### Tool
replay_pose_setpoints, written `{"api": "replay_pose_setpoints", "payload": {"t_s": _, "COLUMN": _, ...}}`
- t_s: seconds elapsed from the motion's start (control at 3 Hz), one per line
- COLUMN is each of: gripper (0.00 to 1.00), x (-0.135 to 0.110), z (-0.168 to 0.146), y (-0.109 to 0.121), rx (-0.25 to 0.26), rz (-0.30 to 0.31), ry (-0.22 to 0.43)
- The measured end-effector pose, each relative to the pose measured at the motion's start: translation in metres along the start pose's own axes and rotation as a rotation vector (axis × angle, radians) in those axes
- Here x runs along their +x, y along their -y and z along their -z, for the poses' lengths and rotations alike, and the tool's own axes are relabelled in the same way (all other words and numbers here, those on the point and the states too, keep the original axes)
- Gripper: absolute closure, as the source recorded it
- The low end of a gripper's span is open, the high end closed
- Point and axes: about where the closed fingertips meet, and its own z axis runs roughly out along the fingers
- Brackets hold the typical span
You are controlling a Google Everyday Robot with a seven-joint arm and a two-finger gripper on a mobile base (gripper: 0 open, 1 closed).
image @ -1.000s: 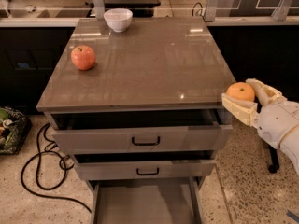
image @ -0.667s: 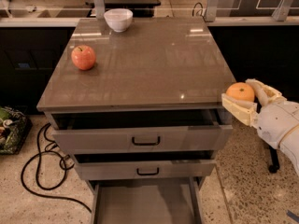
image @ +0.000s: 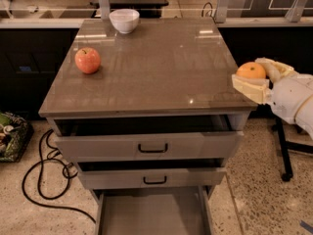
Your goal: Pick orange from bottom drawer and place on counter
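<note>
Beside the front-right corner of the bench [image: 161, 67], grips the orange [image: 251, 71] in the pale claw [image: 252, 82], clenched on the fruit with one finger under it and the other behind it on the right. Holds the fruit in the air at the bench's right edge, above the level of the top and not resting on it; cannot tell whether over the edge or just outside it. Reaches in from the right on a bulky white arm [image: 293, 99], cut off by the side of the view. Carries on the glossy grey-brown top a red-orange apple [image: 87, 60] near the left edge and a white bowl [image: 124, 20] at the back, left of the middle. Sits well apart from both, on the opposite side. Shows three grey drawers under the top. Has the top drawer [image: 205, 146] pulled out a little, with a dark gap behind its front and a black handle [image: 152, 148] in the middle. Has the middle drawer [image: 195, 177] out a little as well, with the same kind of handle. Has the bottom drawer [image: 151, 214] pulled far out, its flat grey inside facing up and running off the lower edge of the view. Shows a black cable [image: 24, 180] looping over the speckled floor [image: 259, 180] to the left of the drawers, and a dark wheeled stand [image: 283, 151] on the right, behind the arm.
</note>
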Motion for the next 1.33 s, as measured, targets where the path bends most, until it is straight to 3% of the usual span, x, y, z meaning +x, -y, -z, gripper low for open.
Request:
{"api": "replay_pose_setpoints", "payload": {"t_s": 0.33, "gripper": 1.00, "x": -0.012, "z": -0.029, "y": 0.035, "rx": -0.007, "rz": -0.002, "ry": -0.011}}
{"api": "replay_pose_setpoints", "payload": {"t_s": 0.67, "gripper": 1.00, "x": 0.006, "z": -0.089, "y": 0.051, "rx": -0.087, "rz": -0.061, "ry": -0.044}}
{"api": "replay_pose_setpoints", "payload": {"t_s": 1.0, "gripper": 1.00, "x": 0.008, "z": -0.151, "y": 0.015, "rx": -0.219, "rz": -0.096, "ry": -0.045}}
{"api": "replay_pose_setpoints", "payload": {"t_s": 1.33, "gripper": 1.00, "x": -0.005, "z": -0.198, "y": -0.022, "rx": -0.329, "rz": -0.103, "ry": -0.016}}
